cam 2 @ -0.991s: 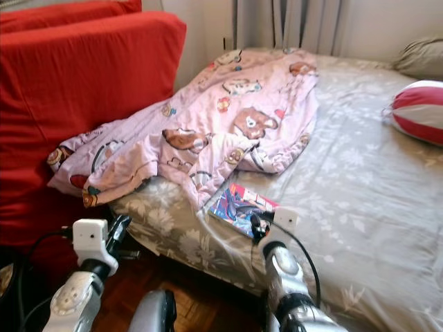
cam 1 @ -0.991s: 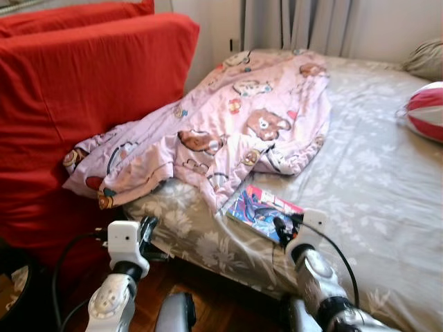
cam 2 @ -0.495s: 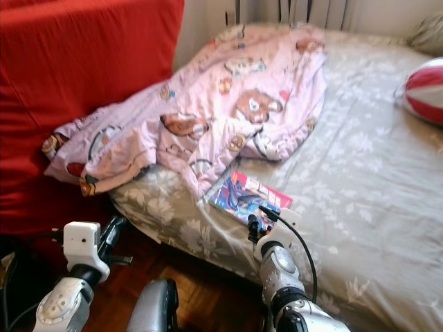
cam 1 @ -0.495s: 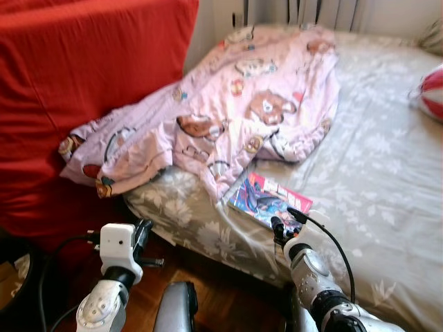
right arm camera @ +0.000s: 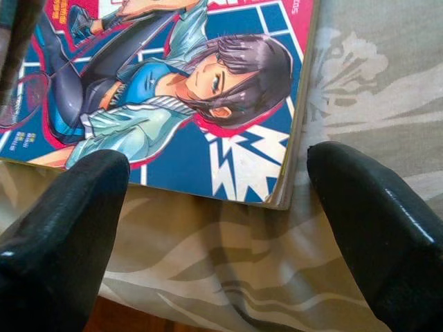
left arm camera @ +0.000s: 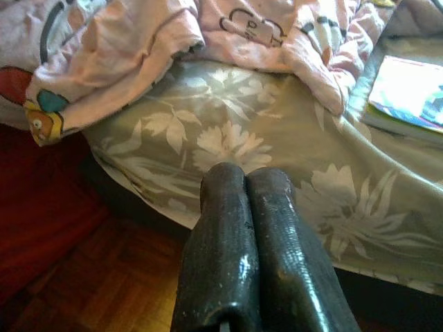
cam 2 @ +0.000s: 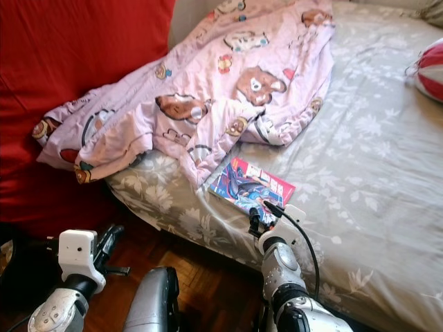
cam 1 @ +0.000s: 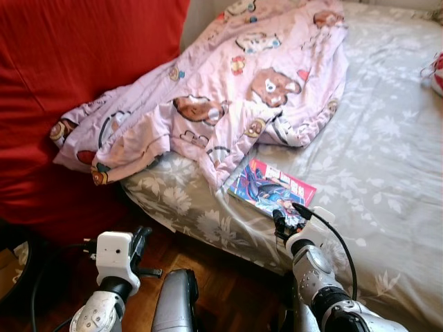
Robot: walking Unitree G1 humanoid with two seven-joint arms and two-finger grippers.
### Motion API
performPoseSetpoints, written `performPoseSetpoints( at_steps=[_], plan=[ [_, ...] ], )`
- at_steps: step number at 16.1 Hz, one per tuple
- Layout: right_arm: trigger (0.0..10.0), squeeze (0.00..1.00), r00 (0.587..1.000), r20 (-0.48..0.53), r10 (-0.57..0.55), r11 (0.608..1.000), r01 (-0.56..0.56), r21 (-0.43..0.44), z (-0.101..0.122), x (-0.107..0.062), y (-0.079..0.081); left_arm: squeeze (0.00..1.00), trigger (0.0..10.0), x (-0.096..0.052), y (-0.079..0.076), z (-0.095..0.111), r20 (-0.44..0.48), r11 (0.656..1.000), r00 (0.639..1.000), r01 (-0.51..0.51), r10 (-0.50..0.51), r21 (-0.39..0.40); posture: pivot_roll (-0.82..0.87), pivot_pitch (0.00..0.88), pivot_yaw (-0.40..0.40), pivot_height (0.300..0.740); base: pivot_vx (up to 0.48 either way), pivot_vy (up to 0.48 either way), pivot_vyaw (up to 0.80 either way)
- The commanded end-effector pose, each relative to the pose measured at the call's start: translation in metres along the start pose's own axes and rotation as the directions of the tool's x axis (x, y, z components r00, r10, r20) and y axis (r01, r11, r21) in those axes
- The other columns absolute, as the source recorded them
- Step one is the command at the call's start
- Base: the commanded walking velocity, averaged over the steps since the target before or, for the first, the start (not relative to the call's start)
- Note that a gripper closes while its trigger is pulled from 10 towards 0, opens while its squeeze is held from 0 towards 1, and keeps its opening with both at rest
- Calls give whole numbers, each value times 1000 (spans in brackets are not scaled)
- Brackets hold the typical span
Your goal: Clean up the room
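Note:
A comic book (cam 1: pixel 271 188) with a blue and red cover lies on the bed, close to its near edge and just beside the pink blanket. My right gripper (cam 1: pixel 282 220) is open at the book's near edge. In the right wrist view its two fingertips (right arm camera: pixel 69 207) stand wide apart on either side of the book's (right arm camera: pixel 180 90) corner, with the sheet between them. My left gripper (left arm camera: pixel 246 200) is shut on nothing. It hangs low over the wooden floor (cam 1: pixel 228 277) beside the bed, left of the book.
A pink blanket (cam 1: pixel 228 97) printed with bears sprawls from the bed onto a red sofa (cam 1: pixel 76 69). The bed (cam 1: pixel 387 152) has a grey floral sheet. A red and white striped cushion (cam 2: pixel 429 69) lies at the far right.
The camera has tipped down and come closer, so the whole scene has shifted. My right gripper stays by the book's near edge. The left arm sits lower in the picture.

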State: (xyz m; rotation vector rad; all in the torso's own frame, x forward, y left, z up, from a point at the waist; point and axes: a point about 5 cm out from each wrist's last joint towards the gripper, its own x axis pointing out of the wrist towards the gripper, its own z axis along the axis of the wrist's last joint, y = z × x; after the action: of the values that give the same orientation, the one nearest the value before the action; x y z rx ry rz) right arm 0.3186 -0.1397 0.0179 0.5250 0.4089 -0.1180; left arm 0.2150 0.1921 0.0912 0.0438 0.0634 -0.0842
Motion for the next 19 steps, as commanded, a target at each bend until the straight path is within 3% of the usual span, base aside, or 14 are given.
performPoseSetpoints(
  at_steps=[1,7,10,14,19],
  plan=[
    [10000,0,1000,-12,7,1000,-7,10,-3,0,2,0,10000,-4,3,1,-13,1000,1000,-7,7,19,290,218,83,571,0,0,0],
    [10000,0,996,-31,83,994,-80,80,-5,0,9,0,10000,-9,0,3,-30,1000,1000,-3,4,23,296,223,85,571,0,0,0],
    [10000,0,998,-43,48,994,-44,99,-7,-1,2,0,10000,-9,0,5,-31,1000,1000,-1,2,27,307,223,91,571,0,0,0],
    [10000,0,988,-122,90,947,-47,317,-24,-5,1,0,10000,-11,1,7,-31,999,1000,3,-2,35,315,224,95,571,0,0,0],
    [10000,0,983,-160,88,886,-4,463,-41,-13,-9,0,10000,-19,1,11,-39,999,999,9,-7,52,359,237,112,571,0,0,0]
  ],
)
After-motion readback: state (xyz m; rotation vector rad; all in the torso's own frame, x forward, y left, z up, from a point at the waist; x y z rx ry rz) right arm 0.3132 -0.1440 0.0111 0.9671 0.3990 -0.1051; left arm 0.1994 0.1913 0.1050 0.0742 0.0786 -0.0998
